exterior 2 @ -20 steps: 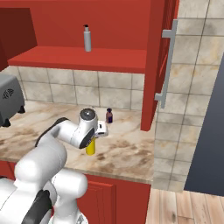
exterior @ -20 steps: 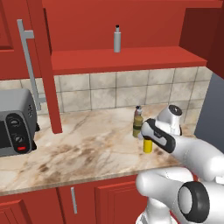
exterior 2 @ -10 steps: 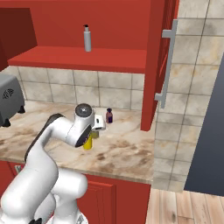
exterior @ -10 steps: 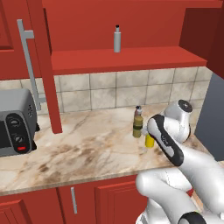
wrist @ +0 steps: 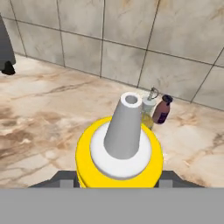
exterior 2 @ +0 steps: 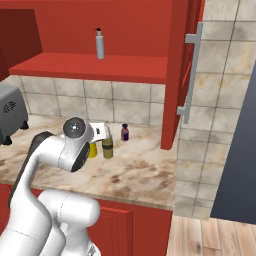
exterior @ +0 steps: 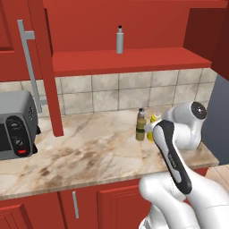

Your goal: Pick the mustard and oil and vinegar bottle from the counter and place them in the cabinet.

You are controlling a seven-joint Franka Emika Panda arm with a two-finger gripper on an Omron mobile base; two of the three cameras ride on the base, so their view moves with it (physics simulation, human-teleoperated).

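The mustard [wrist: 119, 151], a yellow squeeze bottle with a pale nozzle, sits between my fingertips in the hand view, and my gripper [wrist: 116, 180] is shut on it. From the base it shows as a yellow patch [exterior: 154, 119] behind my forearm and beside my hand [exterior 2: 93, 149]. The oil and vinegar bottle [exterior: 141, 125] [exterior 2: 107, 145] stands upright on the counter [exterior: 89, 147] right next to it, partly hidden behind the mustard in the hand view [wrist: 148, 110]. The cabinet [exterior: 129, 60] [exterior 2: 90, 67] is open above, its red shelf bare except for one bottle.
A slim grey bottle [exterior: 120, 40] [exterior 2: 100, 44] stands on the shelf. A tiny dark brown bottle [exterior 2: 124, 132] [wrist: 162, 109] sits near the tiled wall. A toaster [exterior: 15, 129] is at the counter's left. The open doors [exterior: 44, 67] [exterior 2: 182, 65] with bar handles flank the cabinet.
My arm has swung toward the wall, and the mustard has risen with the gripper from the counter to beside the olive bottle's neck.
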